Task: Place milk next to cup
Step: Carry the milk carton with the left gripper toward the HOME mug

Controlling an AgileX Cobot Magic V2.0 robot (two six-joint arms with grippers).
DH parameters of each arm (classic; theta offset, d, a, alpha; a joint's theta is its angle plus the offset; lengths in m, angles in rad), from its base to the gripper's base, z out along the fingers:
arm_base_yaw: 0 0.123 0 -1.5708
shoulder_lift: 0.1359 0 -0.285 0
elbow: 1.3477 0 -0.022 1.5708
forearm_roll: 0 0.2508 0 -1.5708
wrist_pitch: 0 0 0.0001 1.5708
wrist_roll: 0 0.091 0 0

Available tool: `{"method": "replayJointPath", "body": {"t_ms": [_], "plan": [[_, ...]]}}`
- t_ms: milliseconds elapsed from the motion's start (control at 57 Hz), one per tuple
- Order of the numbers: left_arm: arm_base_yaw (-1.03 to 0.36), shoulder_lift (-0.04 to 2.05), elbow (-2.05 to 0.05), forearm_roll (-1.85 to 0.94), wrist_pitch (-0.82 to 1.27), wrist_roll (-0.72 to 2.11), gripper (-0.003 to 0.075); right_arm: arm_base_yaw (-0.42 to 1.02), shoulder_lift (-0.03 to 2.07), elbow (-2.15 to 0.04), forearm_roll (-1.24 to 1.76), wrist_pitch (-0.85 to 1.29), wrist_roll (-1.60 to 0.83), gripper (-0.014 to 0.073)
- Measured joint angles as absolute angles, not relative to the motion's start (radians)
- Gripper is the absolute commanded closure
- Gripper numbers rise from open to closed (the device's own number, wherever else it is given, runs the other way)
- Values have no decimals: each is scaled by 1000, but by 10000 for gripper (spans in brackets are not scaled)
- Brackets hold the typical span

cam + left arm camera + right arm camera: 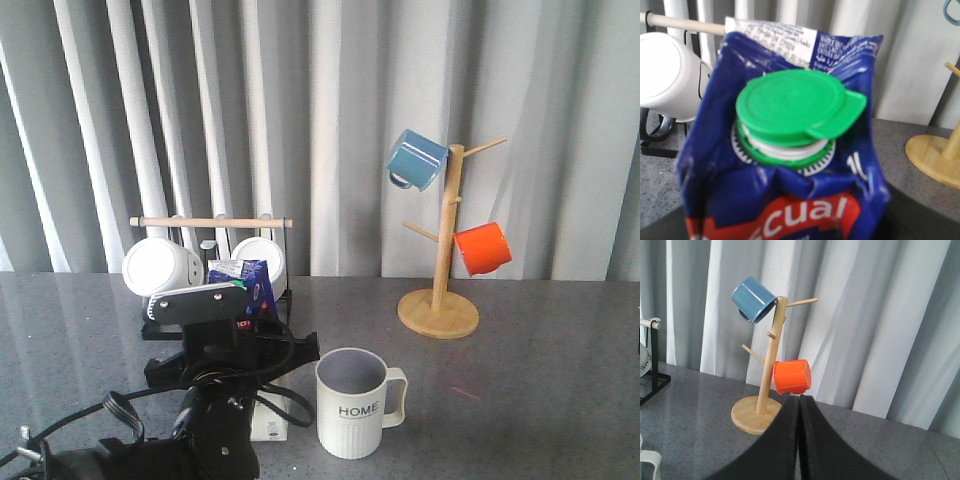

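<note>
Because the milk (243, 281) had to end beside the cup (352, 402), the left gripper (222, 335) was clamped on the carton, holding it upright left of the cup, clear of the worktop (540, 390); the right gripper (799, 440) sat closed, idle.

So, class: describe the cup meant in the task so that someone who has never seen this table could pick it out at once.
Start at the wooden mug tree on the grey table and look nearer the camera, to its left. A lone mug stands upright there. Unlike the blue, orange and plain white mugs, it is ribbed and printed HOME in black.
</note>
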State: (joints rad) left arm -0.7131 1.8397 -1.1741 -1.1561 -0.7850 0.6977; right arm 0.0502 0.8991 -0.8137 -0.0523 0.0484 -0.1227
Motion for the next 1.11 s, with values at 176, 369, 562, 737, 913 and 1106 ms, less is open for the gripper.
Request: {"method": "replayJointPath", "body": {"t_ms": [176,369,562,737,913,1106], "plan": [[-717,1871,-1174,-1152,-786,673,726,50,899,-814,-52,50,-123,602],[-725,1897,-1174,-1092,-785,671,726,50,899,-814,-52,50,-123,602],[-729,1904,-1174,-1058,-786,671,726,50,899,-814,-52,50,-123,602],[-729,1904,-1174,-1059,-786,670,726,50,899,-814,-52,50,-123,602],[-729,1904,-1174,-1059,-786,670,726,50,899,-814,-52,50,-123,602],[-729,1904,-1174,-1059,-786,670,726,50,899,-814,-52,51,-123,602]]}}
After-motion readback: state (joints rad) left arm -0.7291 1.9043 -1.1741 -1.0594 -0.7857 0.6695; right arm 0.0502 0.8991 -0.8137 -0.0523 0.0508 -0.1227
